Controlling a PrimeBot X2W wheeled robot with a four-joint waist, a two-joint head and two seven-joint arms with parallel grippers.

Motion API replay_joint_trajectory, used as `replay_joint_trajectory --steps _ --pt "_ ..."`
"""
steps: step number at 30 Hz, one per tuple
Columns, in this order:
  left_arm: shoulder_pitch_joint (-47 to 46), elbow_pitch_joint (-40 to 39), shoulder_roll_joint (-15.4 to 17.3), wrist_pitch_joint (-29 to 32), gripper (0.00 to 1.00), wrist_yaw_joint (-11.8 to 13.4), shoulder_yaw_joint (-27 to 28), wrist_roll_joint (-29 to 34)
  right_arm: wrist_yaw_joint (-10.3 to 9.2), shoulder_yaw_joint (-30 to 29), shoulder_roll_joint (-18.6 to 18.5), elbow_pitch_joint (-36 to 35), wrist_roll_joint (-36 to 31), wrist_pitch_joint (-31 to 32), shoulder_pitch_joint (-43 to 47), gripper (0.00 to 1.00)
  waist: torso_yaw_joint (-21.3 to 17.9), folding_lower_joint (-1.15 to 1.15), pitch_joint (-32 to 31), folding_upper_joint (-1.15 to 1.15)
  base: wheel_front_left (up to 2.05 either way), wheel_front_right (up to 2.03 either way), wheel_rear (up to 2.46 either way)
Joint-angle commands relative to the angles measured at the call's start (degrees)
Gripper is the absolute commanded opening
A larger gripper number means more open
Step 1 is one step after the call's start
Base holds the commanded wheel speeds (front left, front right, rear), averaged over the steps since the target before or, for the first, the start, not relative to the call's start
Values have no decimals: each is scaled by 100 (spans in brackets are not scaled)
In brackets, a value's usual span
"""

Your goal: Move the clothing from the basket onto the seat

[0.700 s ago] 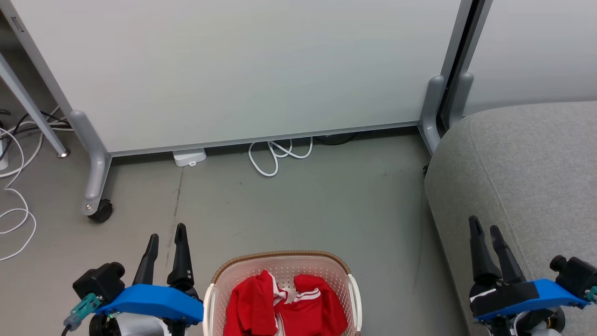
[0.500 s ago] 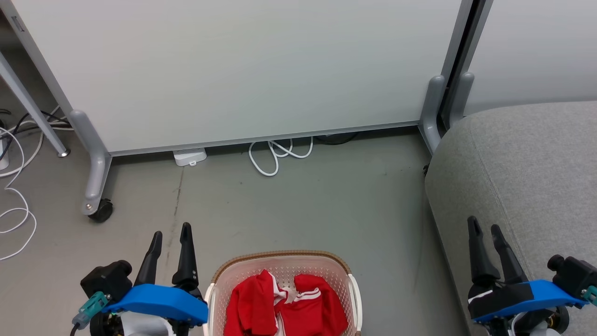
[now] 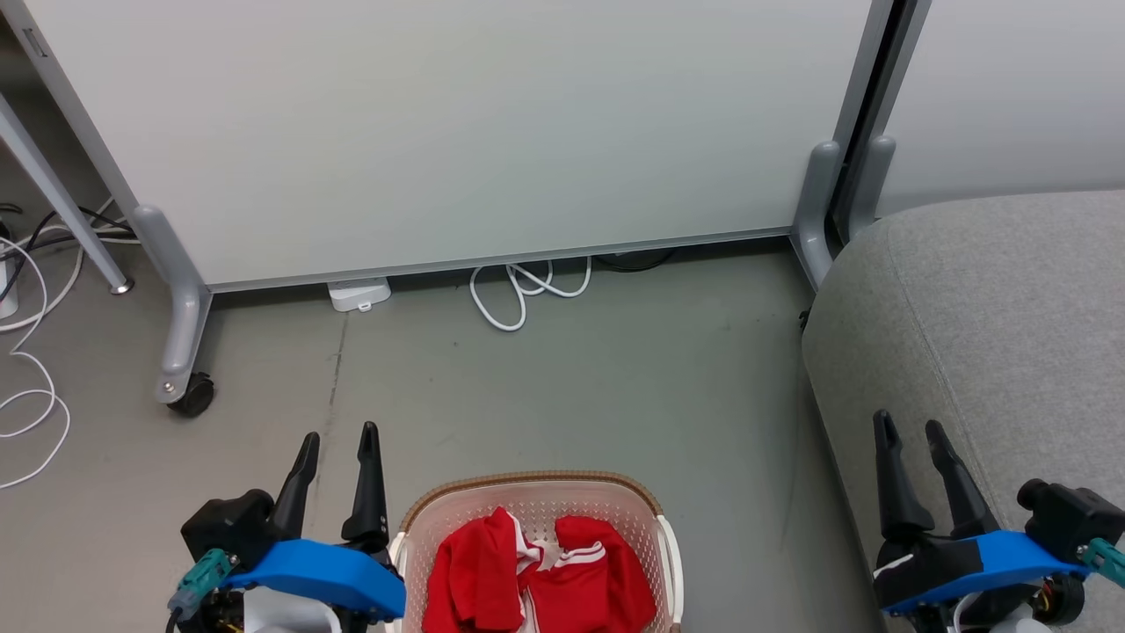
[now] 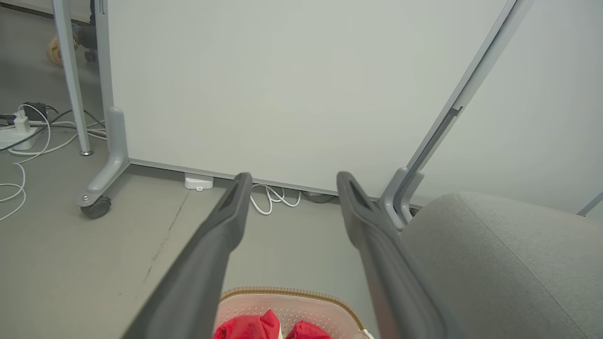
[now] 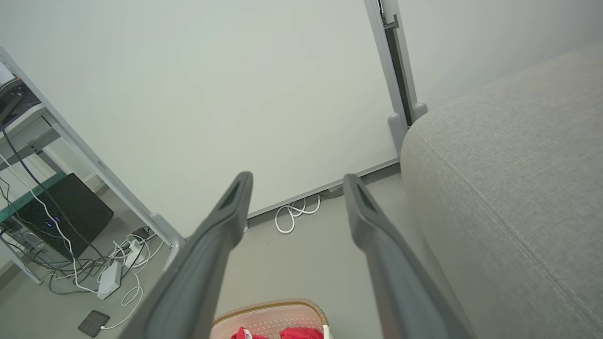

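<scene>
A: Claws?
B: Left claw open, jaws spread, nothing between them. It hangs over the floor, just left of the basket. Right claw also open and empty, over the front edge of the seat.
A: Clothing?
B: Clothing is in the basket, red with white stripes, bunched in two humps. Neither claw touches it.
A: Basket position?
B: On the floor, bottom middle of the head view, between the two claws. The grey seat is on its right, near but apart.
A: Background?
B: Pale partition panel on a grey frame with a caster, and a white cable looped at its foot. In the left wrist view the basket rim and red cloth show low between that claw's jaws.
</scene>
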Motion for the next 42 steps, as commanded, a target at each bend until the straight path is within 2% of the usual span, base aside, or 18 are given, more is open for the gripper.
replay_joint_trajectory --steps 1,18,42 --pt "-132 -4 16 -51 100 -22 -21 138 11 -1 -31 -27 -156 -52 -40 100 1 0 2 0 0 0 0" --pt "-105 119 -48 -267 100 -70 -44 833 12 39 -34 53 -962 -268 -38 100 10 0 3 0 0 0 0" --pt "-176 324 -97 -508 100 -128 50 1248 10 77 -36 103 -1825 -511 -66 100 39 0 30 0 0 0 0"
